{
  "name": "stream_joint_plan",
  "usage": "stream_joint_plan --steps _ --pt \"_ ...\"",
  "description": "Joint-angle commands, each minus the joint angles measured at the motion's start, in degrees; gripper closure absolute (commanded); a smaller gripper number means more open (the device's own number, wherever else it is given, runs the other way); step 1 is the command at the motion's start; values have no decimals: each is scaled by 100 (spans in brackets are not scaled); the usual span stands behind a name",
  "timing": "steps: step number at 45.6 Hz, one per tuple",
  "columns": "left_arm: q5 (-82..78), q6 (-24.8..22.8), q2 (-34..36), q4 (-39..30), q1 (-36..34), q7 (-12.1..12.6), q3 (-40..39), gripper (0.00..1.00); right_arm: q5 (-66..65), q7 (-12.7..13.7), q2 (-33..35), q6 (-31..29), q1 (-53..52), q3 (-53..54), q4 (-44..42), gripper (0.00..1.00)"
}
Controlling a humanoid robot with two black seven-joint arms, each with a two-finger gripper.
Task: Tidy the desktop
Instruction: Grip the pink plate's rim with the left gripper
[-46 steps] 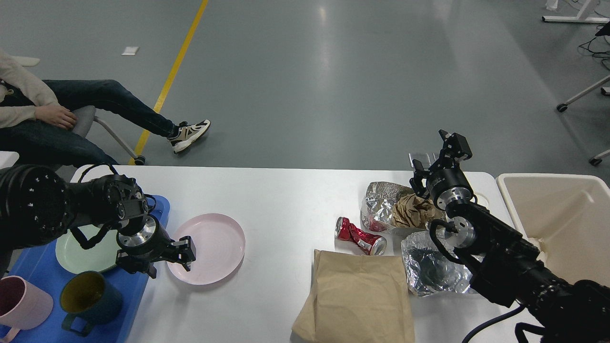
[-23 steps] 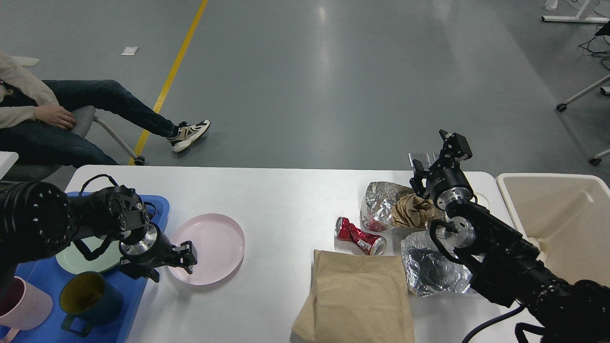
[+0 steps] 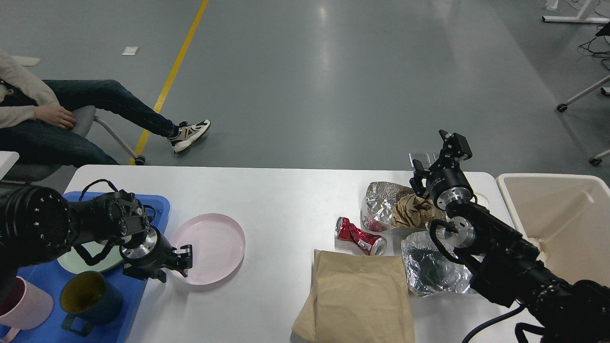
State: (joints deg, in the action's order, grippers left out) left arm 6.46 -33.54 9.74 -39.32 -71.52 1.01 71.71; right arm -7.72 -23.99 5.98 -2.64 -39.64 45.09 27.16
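- Desktop (image 3: 286,200): white tabletop spanning most of the view; clutter at both ends, bare in the middle.
- Left end: blue tray (image 3: 143,295) holding a green plate (image 3: 78,262), a dark mug (image 3: 88,295) and a pink mug (image 3: 21,305). Pink plate (image 3: 212,247) lies on the desktop just right of the tray.
- Left gripper (image 3: 183,259): low at the pink plate's left rim. Fingers are closing about the rim, but they are small and dark; cannot tell if grip is secure.
- Right end: crushed red can (image 3: 360,236), two foil wrappers (image 3: 381,200) (image 3: 429,269), crumpled brown paper (image 3: 414,209), flat paper bag (image 3: 357,295). Cream bin (image 3: 562,214) stands beyond the right edge.
- Right gripper (image 3: 436,162): raised above the far trash pile, fingers parted, holding nothing.
- Judgement: step in hand is moving the pink plate onto the tray.
- Risk: a thin rim pinch may slip, so the plate tips or drops.
- Risk: dragging left could knock the plate into the tray wall or the dark mug.
- Risk: tray is crowded; stacking on the green plate needs clearance.
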Motion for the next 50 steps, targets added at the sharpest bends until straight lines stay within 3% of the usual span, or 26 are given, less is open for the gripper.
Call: stream_joint_plan --steps 1,16,27,36,40,50 --pt "-14 -3 -33 3 -2 5 -16 59 -1 0 0 0 0 0 0 0" --pt "-22 -65 -24 3 16 5 -16 76 -1 0 0 0 0 0 0 0" --pt "-5 -205 -7 3 24 5 -16 83 -1 0 0 0 0 0 0 0" --pt "-14 -337 -7 -6 24 127 -16 100 -1 0 0 0 0 0 0 0" --pt "-5 -460 2 3 16 268 -34 100 -1 0 0 0 0 0 0 0" --pt "-5 -487 2 -6 -46 286 -43 100 -1 0 0 0 0 0 0 0"
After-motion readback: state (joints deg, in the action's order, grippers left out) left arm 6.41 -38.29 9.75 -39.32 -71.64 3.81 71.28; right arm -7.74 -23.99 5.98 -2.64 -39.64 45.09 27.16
